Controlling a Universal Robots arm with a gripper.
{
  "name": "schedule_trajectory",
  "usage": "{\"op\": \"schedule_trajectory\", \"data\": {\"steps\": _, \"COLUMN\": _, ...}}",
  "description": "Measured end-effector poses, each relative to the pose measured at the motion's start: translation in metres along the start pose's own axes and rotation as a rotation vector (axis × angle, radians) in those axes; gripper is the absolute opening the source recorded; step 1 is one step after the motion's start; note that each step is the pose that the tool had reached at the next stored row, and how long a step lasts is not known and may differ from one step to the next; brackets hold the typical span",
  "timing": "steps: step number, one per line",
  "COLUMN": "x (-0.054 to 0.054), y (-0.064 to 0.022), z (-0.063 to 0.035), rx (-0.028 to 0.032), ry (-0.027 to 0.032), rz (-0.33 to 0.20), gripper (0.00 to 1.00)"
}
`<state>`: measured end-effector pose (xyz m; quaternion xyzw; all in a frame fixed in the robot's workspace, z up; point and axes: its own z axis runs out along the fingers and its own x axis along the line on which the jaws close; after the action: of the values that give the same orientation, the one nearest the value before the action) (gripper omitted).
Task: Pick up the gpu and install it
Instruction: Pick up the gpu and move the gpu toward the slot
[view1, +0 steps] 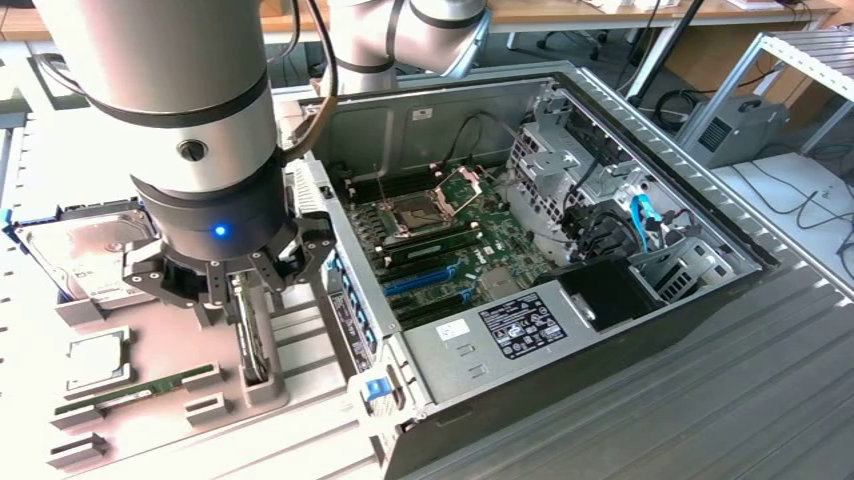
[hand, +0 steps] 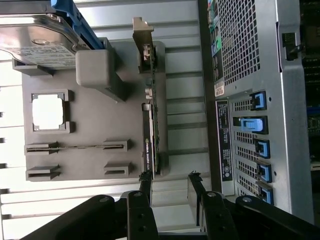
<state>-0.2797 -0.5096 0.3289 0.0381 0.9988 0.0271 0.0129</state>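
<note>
**A:** What is the hand (hand: 169, 181) doing?

**B:** Its fingers are apart and it's empty, poised over the gpu (hand: 150, 130). The card stands on edge in the grey holder (hand: 90, 125) on the counter (hand: 180, 60), just beside the open computer case (hand: 270, 75).

**A:** How will it handle?

**B:** Light and stiff, I'd judge, but fragile. Pinch the two flat faces near the free edge, clear of the metal bracket (hand: 142, 30), and don't squeeze hard.
</note>
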Motion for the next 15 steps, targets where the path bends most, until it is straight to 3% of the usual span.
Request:
{"op": "schedule_trajectory", "data": {"steps": 4, "x": 0.000, "y": 0.0000, "z": 0.0006, "rx": 0.0000, "ry": 0.0000, "rz": 0.000, "gripper": 0.42}}
{"op": "schedule_trajectory", "data": {"steps": 6, "x": 0.000, "y": -0.0005, "z": 0.0095, "rx": 0.0000, "ry": 0.0000, "rz": 0.000, "gripper": 0.42}}
{"op": "schedule_trajectory", "data": {"steps": 15, "x": 0.000, "y": -0.0007, "z": 0.0116, "rx": 0.0000, "ry": 0.0000, "rz": 0.000, "gripper": 0.42}}
